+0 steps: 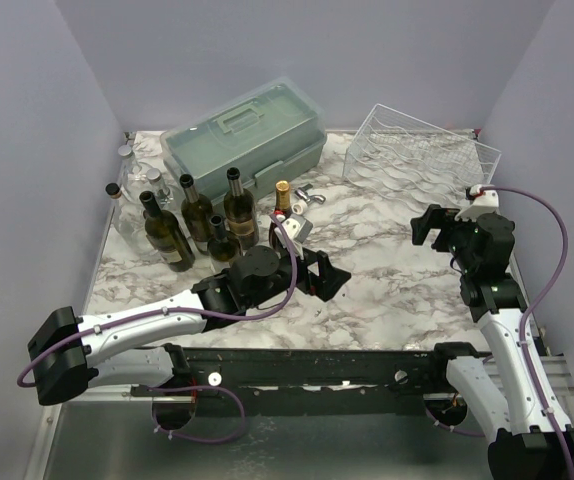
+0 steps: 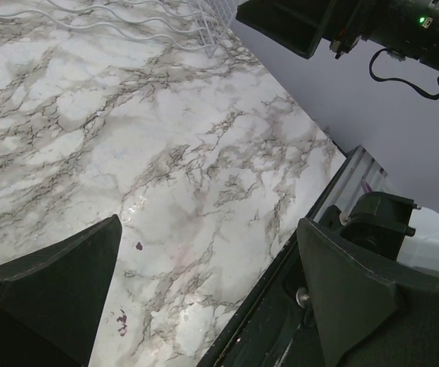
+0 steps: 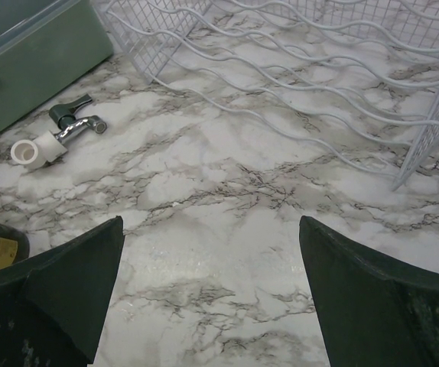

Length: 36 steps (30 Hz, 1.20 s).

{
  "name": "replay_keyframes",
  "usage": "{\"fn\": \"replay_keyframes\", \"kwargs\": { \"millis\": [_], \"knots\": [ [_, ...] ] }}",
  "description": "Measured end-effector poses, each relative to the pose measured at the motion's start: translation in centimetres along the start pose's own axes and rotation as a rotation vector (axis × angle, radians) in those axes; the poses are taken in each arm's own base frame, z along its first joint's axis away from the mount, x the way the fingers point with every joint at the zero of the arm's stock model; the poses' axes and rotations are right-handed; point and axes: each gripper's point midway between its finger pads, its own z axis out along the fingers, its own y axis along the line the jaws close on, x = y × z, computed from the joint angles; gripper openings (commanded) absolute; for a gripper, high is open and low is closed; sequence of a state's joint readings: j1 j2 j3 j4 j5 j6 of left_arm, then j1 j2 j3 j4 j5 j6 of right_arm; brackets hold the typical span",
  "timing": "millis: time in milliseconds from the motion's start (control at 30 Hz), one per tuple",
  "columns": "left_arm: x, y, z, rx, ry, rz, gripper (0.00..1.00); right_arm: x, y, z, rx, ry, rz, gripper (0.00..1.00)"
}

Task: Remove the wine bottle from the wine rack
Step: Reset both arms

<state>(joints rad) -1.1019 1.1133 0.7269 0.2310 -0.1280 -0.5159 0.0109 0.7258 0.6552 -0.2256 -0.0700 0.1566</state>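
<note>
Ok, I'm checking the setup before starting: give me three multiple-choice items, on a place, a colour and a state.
1. The wine rack stands: A far right; B near left; C near centre.
2. The toolbox is: A red; B pale green; C black.
3. The left hand and right hand are: A both shut; B both open, empty; C holding bottles.
Key: A, it sits at the back right; B, lid and body are green; B, both spread wide, nothing between.

The white marbled tabletop (image 1: 387, 270) is viewed from high at six o'clock; both wrist views are held low over it, the white wire-grid rack (image 1: 422, 150) being shared.
</note>
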Motion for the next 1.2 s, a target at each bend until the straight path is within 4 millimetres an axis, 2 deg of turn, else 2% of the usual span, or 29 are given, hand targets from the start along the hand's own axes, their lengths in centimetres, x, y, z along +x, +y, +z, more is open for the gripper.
{"fn": "replay_keyframes", "kwargs": {
  "millis": [700,933,1200],
  "knots": [
    [0.4,-0.1,0.1,0.011,0.015,0.001,0.99,0.0,-0.2,0.0,0.014,-0.002,0.004,1.0],
    [0.5,-0.3,0.1,0.023,0.023,0.001,0.99,-0.2,-1.0,0.0,0.043,-0.007,0.012,1.0],
    [0.6,-0.4,0.1,0.027,0.025,0.001,0.99,-0.2,-1.1,0.0,0.046,-0.008,0.016,1.0]
  ]
}}
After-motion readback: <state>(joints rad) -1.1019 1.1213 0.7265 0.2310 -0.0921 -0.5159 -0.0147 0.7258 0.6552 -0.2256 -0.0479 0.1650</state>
